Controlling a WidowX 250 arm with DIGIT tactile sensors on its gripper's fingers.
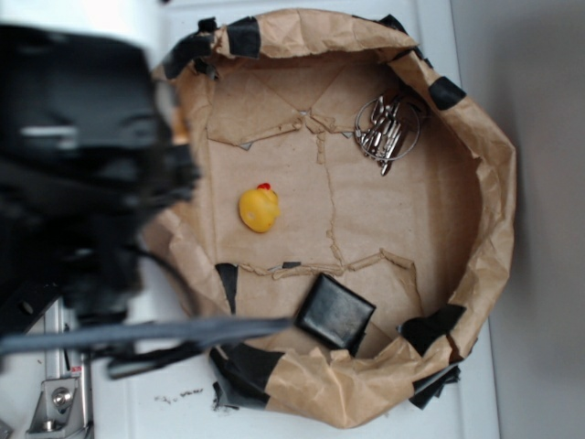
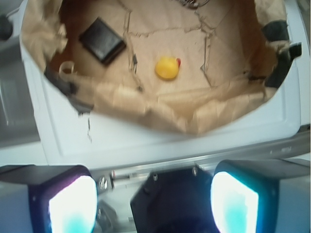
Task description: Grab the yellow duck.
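The yellow duck [image 1: 259, 208] is a small rounded toy with a red beak spot, lying on the brown paper floor left of centre. In the wrist view the yellow duck [image 2: 167, 67] sits far ahead, beyond the paper wall. My gripper [image 2: 153, 171] hangs outside the paper basin, over the white surface's edge and the dark robot base. It is open, with its two bright pads [image 2: 73, 206] wide apart and nothing held between them. In the exterior view the black arm [image 1: 82, 183] is a blur at the left.
A crumpled brown paper basin [image 1: 494, 210] with black tape patches surrounds the duck. A black square pad [image 1: 335, 314] lies near its front wall. A ring of metal keys [image 1: 386, 128] lies at the back right. The white surface [image 2: 146, 141] lies around the basin.
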